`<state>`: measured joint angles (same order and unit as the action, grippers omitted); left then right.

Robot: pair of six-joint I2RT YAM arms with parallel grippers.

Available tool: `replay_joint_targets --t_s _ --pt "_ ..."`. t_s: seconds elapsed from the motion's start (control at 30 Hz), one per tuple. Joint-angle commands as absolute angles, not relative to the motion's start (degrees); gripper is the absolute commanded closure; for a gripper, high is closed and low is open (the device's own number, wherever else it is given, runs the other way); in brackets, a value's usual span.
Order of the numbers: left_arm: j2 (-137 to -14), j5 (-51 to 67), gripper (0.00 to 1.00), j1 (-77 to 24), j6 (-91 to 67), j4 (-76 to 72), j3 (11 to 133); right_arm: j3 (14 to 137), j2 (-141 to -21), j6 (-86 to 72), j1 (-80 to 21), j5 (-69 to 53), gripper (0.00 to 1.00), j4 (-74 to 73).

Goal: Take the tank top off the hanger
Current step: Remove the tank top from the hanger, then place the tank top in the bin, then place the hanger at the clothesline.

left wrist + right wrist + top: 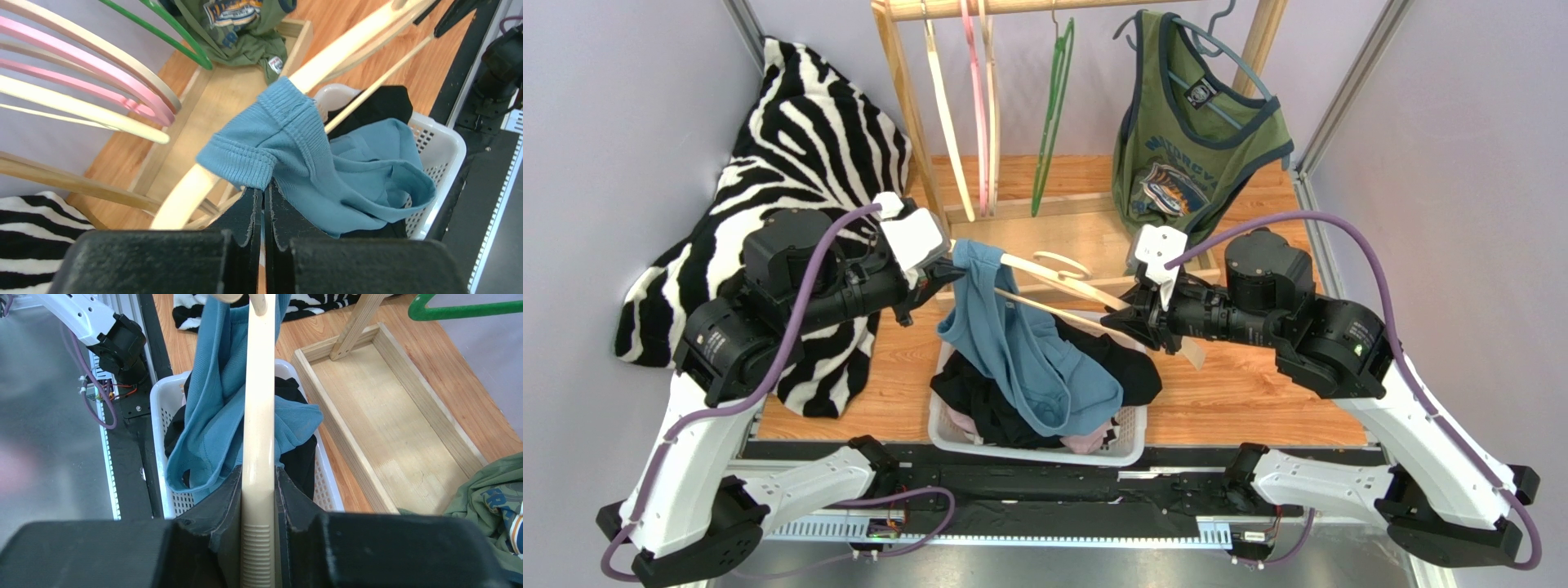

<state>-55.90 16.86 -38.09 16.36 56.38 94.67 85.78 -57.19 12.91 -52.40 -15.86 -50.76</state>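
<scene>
Carefully: with the right gripper [258, 489] clamped on the cream hanger [258, 398], the left gripper [264, 199], pinching the blue tank top [322, 168] draped just ahead, should peel its strap off the hanger's tip.

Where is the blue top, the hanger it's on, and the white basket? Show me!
blue top [1020, 337], top view, on the cloth hanging down in the middle.
hanger [258, 416], right wrist view, on its long pale bar.
basket [445, 147], left wrist view, on its white wall with holes.

basket [947, 426] crowding below hanger [1063, 279], rack hangers [983, 110] behind, table [1241, 398] open rightward
</scene>
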Motion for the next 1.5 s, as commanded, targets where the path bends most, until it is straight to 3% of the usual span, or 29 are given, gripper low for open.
replay_joint_targets --t_s 0.0,0.33,0.63,0.97,1.27,1.47 --pt "-56.77 17.4 1.0 -37.71 15.91 54.14 100.19 85.69 -53.71 11.6 -52.65 -14.07 1.0 -50.27" --pt "-59.41 12.66 1.0 -37.71 18.11 53.88 107.93 90.08 -45.27 7.48 -52.65 -13.45 1.0 -64.22" --pt "-59.5 16.69 1.0 -38.05 16.17 54.58 101.44 101.42 -35.42 3.08 -52.56 -7.3 1.0 -70.66" --pt "-63.81 12.13 1.0 -48.42 19.42 59.59 102.83 103.18 -40.68 0.44 -52.65 6.04 1.0 -72.07" --pt "-66.17 3.18 1.0 -55.1 23.37 56.16 92.9 105.12 -46.93 -2.72 -52.65 16.24 1.0 -72.16" --pt "-74.7 4.75 0.93 -58.09 23.82 59.24 93.69 100.11 -50.89 -4.83 -52.56 21.78 1.0 -67.16"
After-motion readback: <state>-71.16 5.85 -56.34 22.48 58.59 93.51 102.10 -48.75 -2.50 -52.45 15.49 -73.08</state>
